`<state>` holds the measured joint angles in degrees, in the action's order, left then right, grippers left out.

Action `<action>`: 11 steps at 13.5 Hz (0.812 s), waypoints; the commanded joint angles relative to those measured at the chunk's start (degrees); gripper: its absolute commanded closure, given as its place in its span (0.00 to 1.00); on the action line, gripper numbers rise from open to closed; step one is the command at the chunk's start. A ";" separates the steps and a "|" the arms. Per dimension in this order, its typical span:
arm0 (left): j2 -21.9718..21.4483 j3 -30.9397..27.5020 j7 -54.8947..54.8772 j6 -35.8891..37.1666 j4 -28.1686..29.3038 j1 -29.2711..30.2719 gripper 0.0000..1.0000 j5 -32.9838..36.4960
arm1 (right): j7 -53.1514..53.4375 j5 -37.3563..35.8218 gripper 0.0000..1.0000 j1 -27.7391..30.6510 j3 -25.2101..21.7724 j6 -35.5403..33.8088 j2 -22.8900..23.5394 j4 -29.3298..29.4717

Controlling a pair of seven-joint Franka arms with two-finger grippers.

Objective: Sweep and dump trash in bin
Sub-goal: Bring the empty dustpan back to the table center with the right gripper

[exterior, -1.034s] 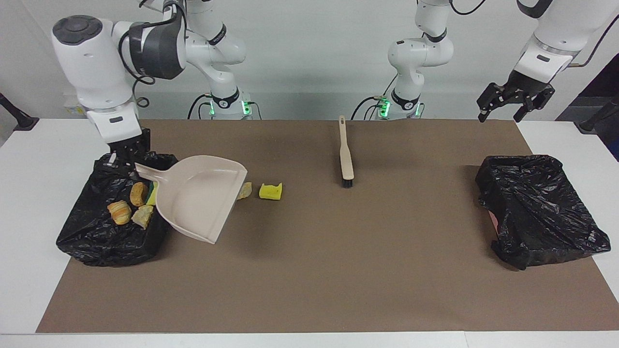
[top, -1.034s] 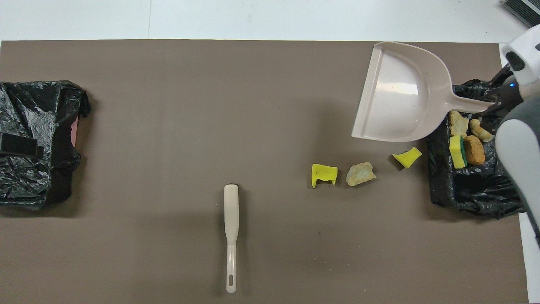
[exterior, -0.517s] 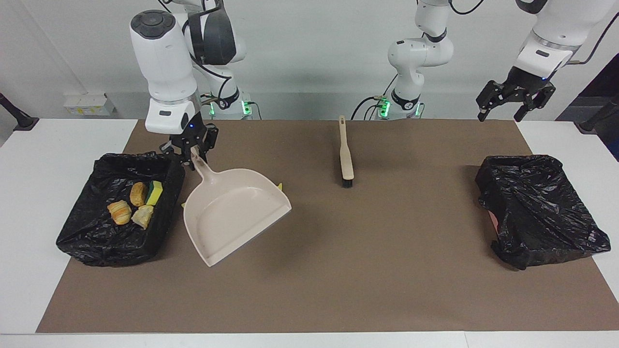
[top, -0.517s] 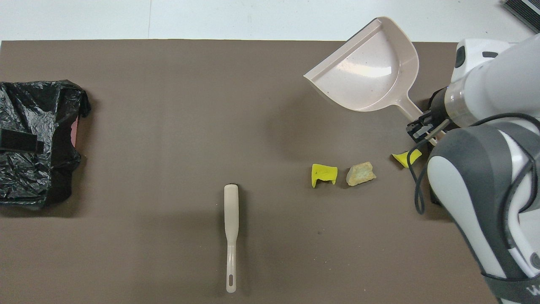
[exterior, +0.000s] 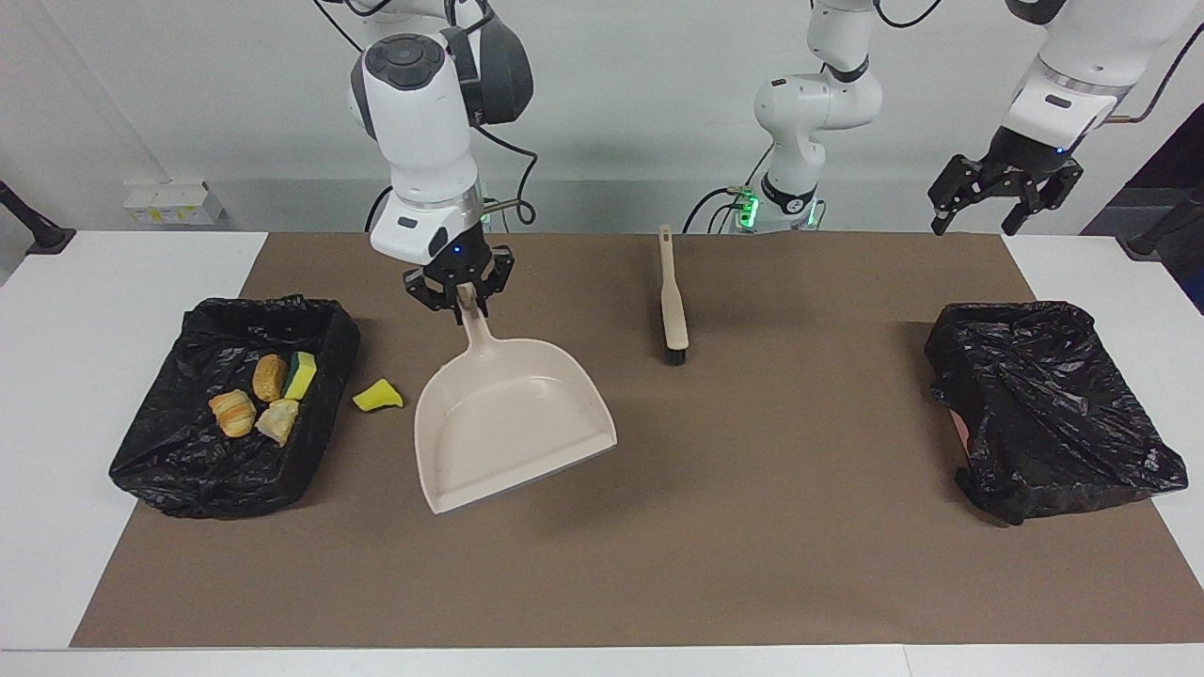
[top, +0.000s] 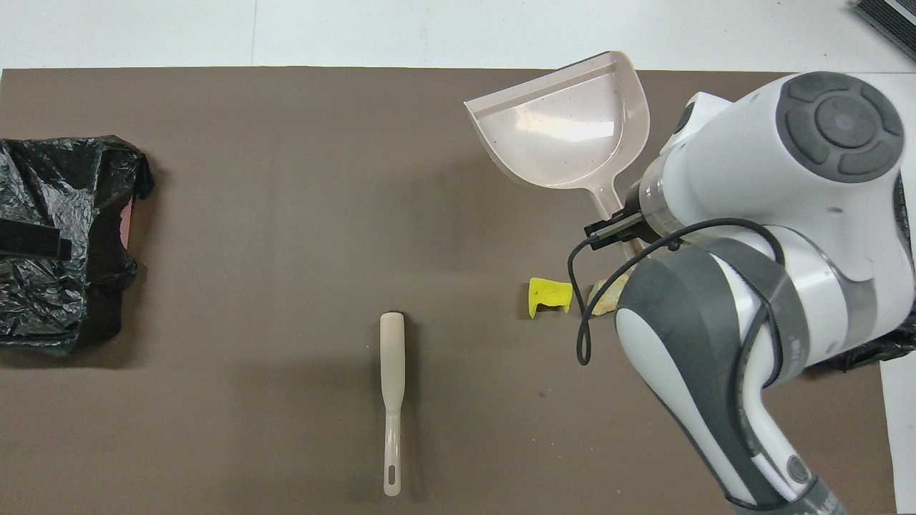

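Right gripper (exterior: 460, 294): clamped on the handle of the beige dustpan (exterior: 513, 423), held raised and empty over the mat's middle strip toward the right arm's end.
Left gripper (exterior: 1003, 193): fingers apart, waiting above the second bin at the left arm's end.
Bin (exterior: 150, 451), black-lined, at the right arm's end: holds four trash pieces (exterior: 254, 400).
Trash left on the mat: yellow chunk (exterior: 377, 396) just beside the bin; yellow sponge (top: 549, 296) and tan lump (top: 605, 295) touching or nearly so.
Brush (exterior: 672, 303): lying untouched near the robots' edge.
Second bin (exterior: 1044, 404): left arm's end.
Progress: roughly half; remaining pieces need sweeping and dumping.
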<state>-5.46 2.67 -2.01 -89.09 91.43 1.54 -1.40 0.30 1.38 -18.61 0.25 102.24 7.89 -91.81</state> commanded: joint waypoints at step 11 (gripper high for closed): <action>-0.25 0.05 0.17 0.94 -0.38 -0.31 0.00 -0.01 | 21.75 3.37 1.00 -9.94 -0.25 11.91 26.63 18.57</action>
<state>-5.46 2.84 -2.02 -89.06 91.43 1.54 -1.41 18.53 3.94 -26.73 0.41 112.44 28.50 -79.16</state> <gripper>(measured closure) 0.000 0.687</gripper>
